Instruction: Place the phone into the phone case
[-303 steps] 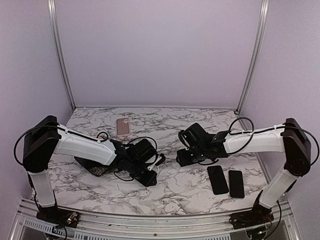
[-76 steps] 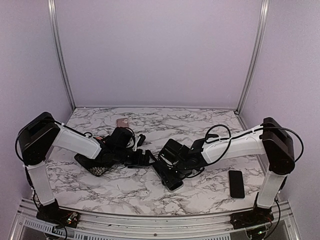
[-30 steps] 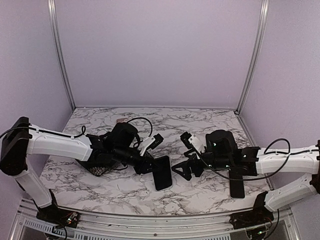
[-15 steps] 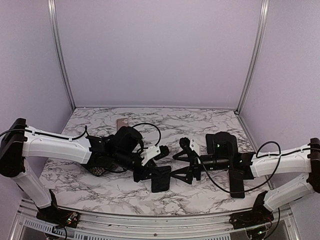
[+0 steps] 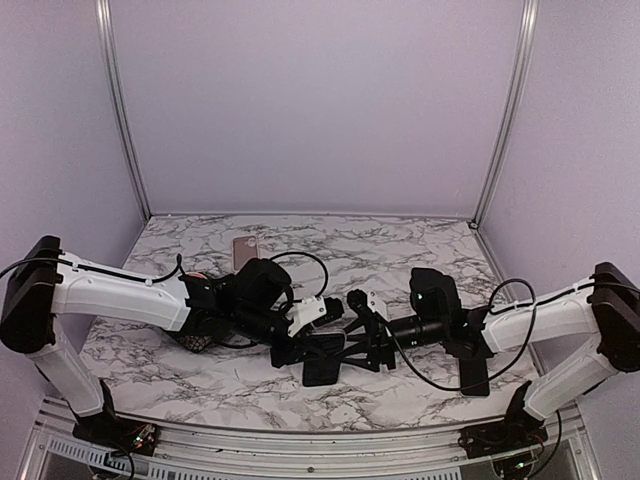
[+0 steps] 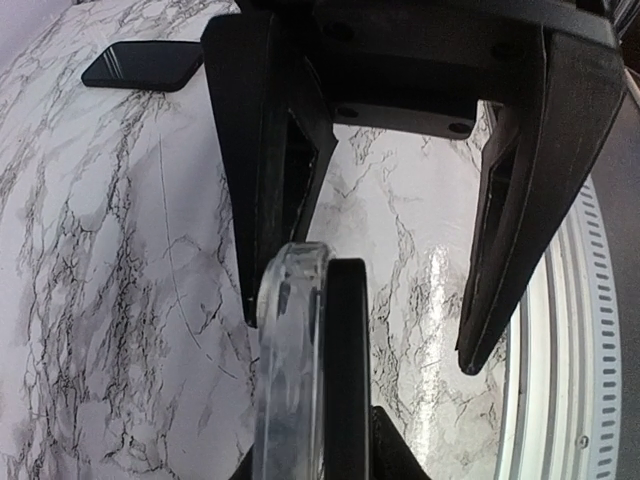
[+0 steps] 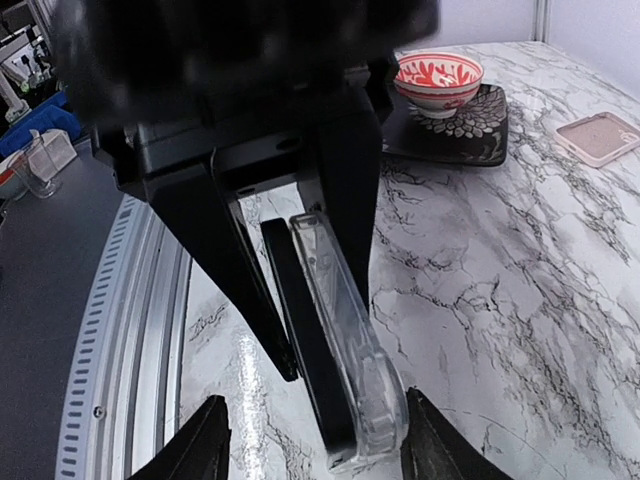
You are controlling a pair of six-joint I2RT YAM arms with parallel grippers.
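Black phone point(image 6: 345, 370) and clear phone case point(image 6: 285, 350), pinched together in my left gripper point(image 5: 300, 350).

The two stand on edge, flat against each other, near the front middle of the marble table point(image 6: 120, 300); I cannot tell whether the phone is seated in the case or whether the pair touches the table. My left gripper is clamped across the thickness of both at one end. My right gripper point(image 7: 315, 420) faces it with its jaws spread wide, and the free end of the pair lies between its fingers without touching them. A second phone point(image 5: 472, 372) lies flat to the right. At the far left sit a pink case point(image 7: 605, 137) and a red-patterned bowl point(image 7: 437, 80) on a dark mat point(image 7: 470, 135).
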